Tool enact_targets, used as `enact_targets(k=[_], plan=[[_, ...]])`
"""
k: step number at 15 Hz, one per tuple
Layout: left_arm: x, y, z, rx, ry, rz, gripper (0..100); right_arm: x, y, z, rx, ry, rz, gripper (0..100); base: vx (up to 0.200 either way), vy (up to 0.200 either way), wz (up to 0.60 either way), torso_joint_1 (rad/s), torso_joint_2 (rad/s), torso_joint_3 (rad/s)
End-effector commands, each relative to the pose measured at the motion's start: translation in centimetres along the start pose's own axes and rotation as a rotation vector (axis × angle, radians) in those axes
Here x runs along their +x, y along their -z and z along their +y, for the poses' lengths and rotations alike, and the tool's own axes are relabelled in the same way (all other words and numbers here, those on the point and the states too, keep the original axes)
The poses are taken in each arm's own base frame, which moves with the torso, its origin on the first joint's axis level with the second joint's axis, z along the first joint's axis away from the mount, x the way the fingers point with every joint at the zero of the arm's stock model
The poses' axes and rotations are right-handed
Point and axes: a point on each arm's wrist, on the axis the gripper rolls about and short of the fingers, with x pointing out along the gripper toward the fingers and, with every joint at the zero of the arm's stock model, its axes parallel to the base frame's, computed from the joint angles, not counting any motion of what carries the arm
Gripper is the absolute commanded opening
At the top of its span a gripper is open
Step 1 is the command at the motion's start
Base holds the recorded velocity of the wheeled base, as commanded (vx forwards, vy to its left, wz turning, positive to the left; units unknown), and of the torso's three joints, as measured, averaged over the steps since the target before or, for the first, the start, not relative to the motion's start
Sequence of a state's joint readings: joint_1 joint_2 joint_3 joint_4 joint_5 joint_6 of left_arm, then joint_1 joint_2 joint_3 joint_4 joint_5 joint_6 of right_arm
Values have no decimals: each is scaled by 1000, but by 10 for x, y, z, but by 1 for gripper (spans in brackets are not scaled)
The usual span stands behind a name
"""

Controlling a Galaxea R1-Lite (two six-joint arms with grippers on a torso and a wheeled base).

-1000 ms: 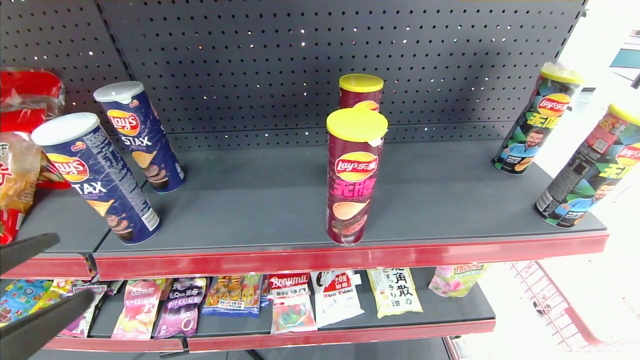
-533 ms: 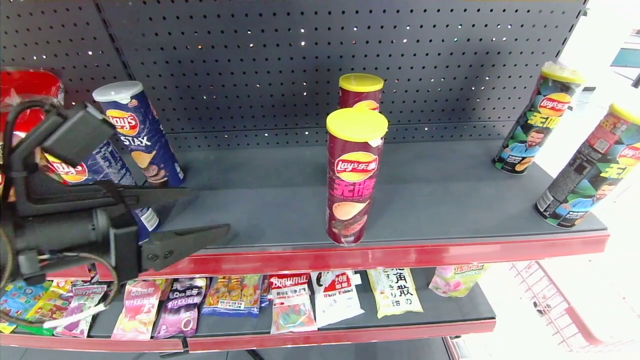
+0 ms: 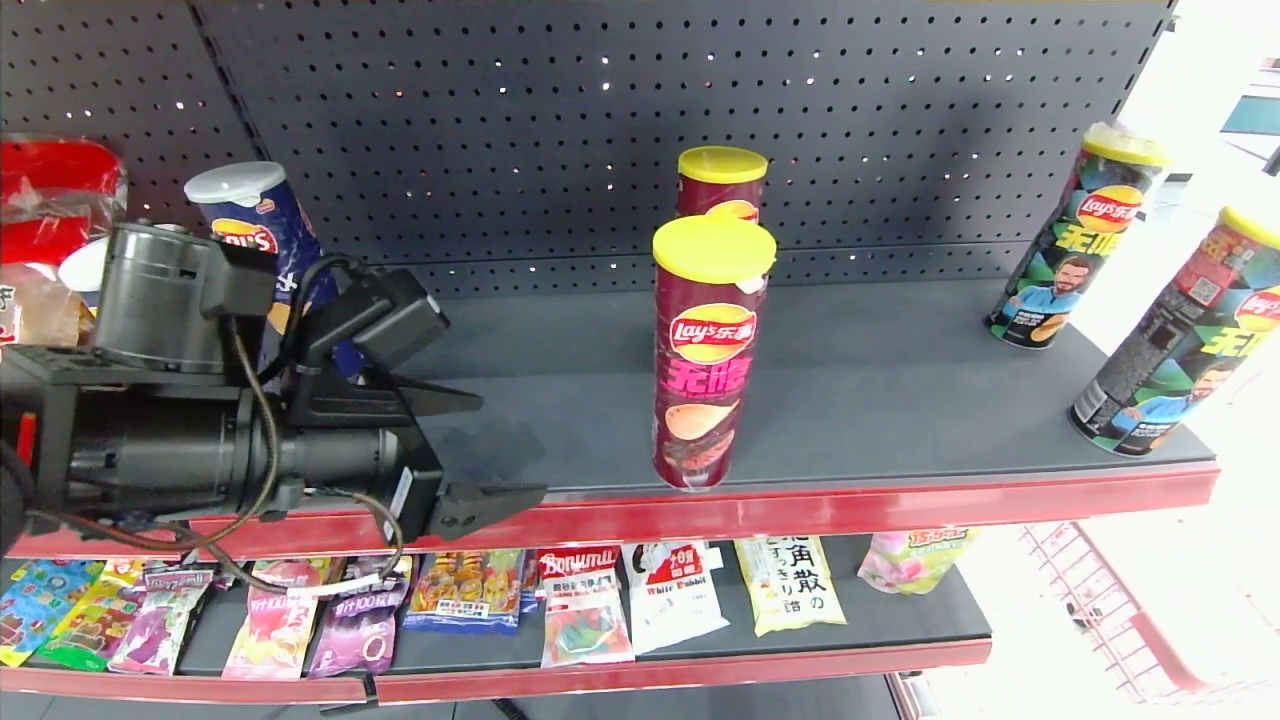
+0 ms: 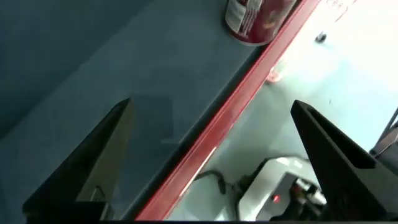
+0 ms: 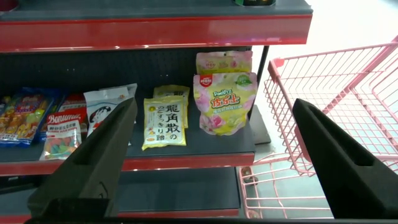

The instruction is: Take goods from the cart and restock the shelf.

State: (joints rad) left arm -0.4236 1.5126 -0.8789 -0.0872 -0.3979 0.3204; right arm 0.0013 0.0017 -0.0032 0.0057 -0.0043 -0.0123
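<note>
The left pincer [image 3: 512,448] gapes empty at the frame's left, over the shelf [image 3: 850,400] lip. The right pincer [image 5: 212,102] is likewise apart, with the pink cart [image 5: 298,112] before it. Best advance level, clear of the blue can [image 3: 255,215] behind, to the front maroon can.

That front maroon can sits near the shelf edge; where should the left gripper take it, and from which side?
Take the can mid-body, below the lid, across its round wall. Come level from its left: it stands upright, and the open left gripper has bare shelf between.
</note>
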Motion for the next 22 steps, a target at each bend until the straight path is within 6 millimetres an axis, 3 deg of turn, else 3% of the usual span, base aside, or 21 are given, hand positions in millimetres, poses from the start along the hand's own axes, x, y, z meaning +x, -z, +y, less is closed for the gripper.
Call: enact_targets(k=[1,6,22], plan=[[22,2,5,13,28,38,100,0,0,0,-1,0,0,100,0,0,0,0,0,0],[51,-8,13,52,46,43,100,0,0,0,-1,0,0,100,0,0,0,0,0,0],[85,-15,16,82,71,54,100,0,0,0,-1,0,0,100,0,0,0,0,0,0]])
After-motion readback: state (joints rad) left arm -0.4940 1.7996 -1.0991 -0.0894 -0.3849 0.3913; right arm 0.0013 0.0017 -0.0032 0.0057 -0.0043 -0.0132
